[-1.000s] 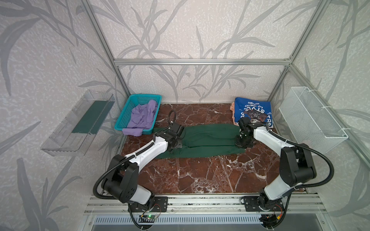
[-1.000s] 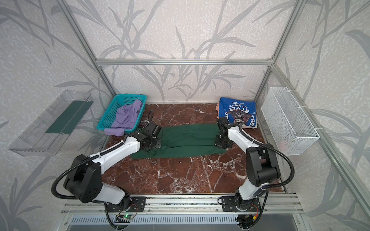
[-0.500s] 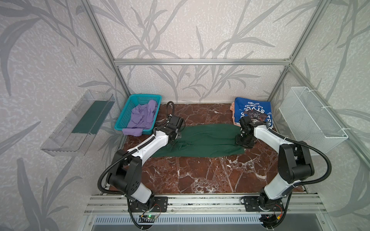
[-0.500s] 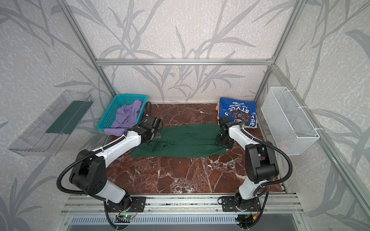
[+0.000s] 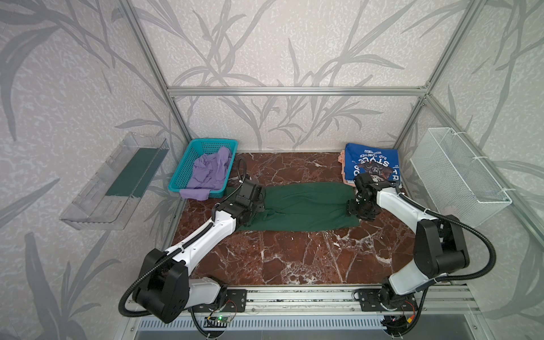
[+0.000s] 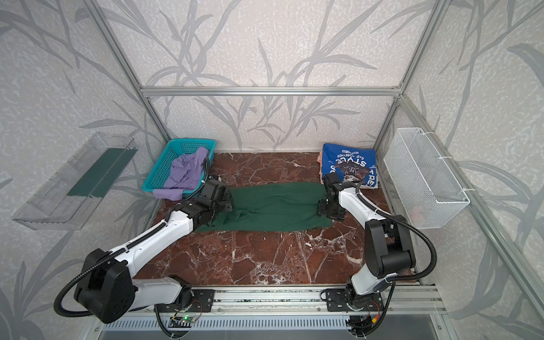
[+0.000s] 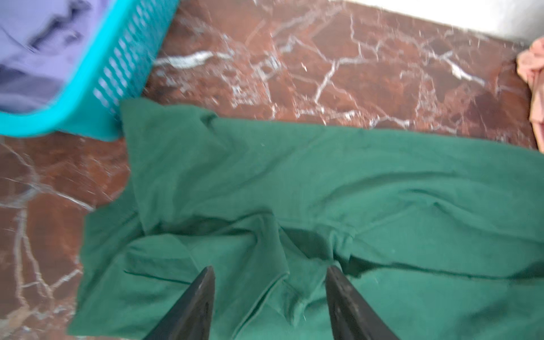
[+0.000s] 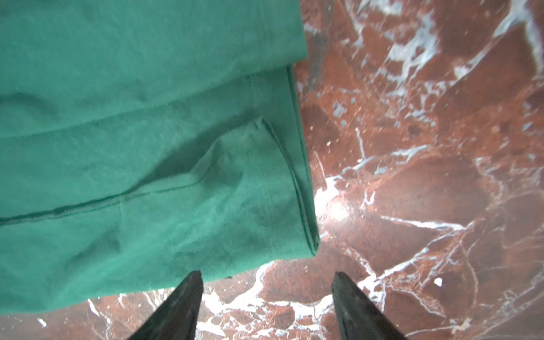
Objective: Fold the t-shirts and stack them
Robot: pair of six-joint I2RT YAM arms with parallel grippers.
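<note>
Here the dark green t-shirt (image 5: 306,206) lies as a long folded strip on the marble table (image 5: 294,259), the left gripper (image 7: 270,269) spread empty over its 9 o'clock end and the right gripper (image 8: 268,273) likewise at 3 o'clock.

the left gripper (image 7: 270,269) and right gripper (image 8: 267,273), clamped on the ends of the green shirt (image 5: 306,206) a second ago, have let go and stand with jaws apart; the layer they carried toward the far edge now lies flat, and the left one has risen slightly
</note>
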